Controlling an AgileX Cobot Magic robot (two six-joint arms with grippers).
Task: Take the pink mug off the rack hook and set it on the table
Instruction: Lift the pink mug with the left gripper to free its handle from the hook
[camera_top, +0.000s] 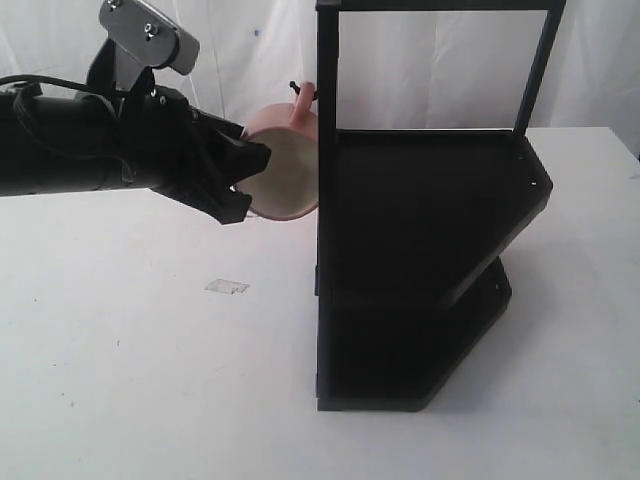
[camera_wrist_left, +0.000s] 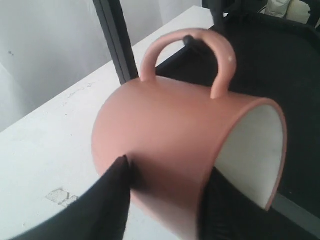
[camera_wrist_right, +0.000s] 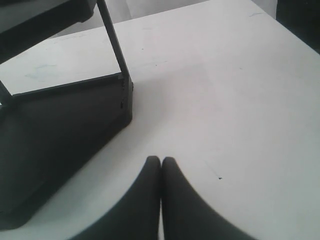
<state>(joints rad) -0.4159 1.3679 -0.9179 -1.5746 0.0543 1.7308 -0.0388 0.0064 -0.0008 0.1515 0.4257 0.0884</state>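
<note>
The pink mug (camera_top: 285, 170) hangs tilted on its side beside the rack (camera_top: 420, 250), its cream inside facing the exterior camera. Its loop handle (camera_wrist_left: 185, 42) is still over the rack hook (camera_wrist_left: 189, 40), a thin black peg also seen at the post as the hook (camera_top: 297, 88). My left gripper (camera_top: 250, 185) is closing on the mug (camera_wrist_left: 165, 125); one finger (camera_wrist_left: 112, 200) is at the outer wall and the other finger (camera_wrist_left: 220, 210) sits at the rim by the opening. My right gripper (camera_wrist_right: 161, 161) is shut on nothing, low over the white table (camera_wrist_right: 225, 100) near the rack's base (camera_wrist_right: 60, 130).
A small piece of tape (camera_top: 226, 287) lies on the table (camera_top: 150, 380) below the left arm. The rack's upright post (camera_wrist_left: 115, 40) stands just in front of the mug. White curtain backs the scene.
</note>
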